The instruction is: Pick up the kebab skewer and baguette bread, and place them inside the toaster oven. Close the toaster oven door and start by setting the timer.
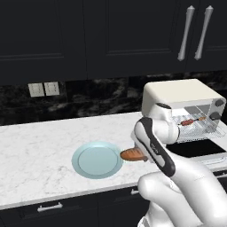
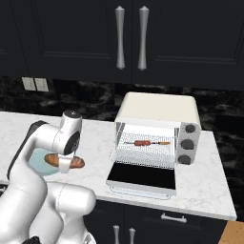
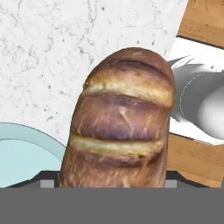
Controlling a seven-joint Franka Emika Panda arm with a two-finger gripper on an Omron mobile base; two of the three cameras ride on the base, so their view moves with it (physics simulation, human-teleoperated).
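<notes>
Baguette bread: golden-brown loaf with dark scoring, carried in the air above the desk, just past the right edge of the plate. The hand is clenched on its middle; a pale finger crosses the loaf in the right base view. In the hand view the loaf rises close to the camera.

Kebab skewer: thin stick with reddish-brown chunks, lying lengthwise on the wire rack inside the toaster oven.

Toaster oven: cream-white box with rounded top, standing at the right end of the desk against the backsplash. Three grey knobs run down its right side.

Toaster oven door: dark glass panel, folded down flat toward the desk's front edge.

Plate: pale blue, round, bare, near the desk's front edge, well apart from the oven.

Desk: white marble with grey veining, dark drawers with silver pulls below.

Room: black veined backsplash with two pale wall outlets; dark upper cabinets with long silver handles; wood floor visible in the hand view.
</notes>
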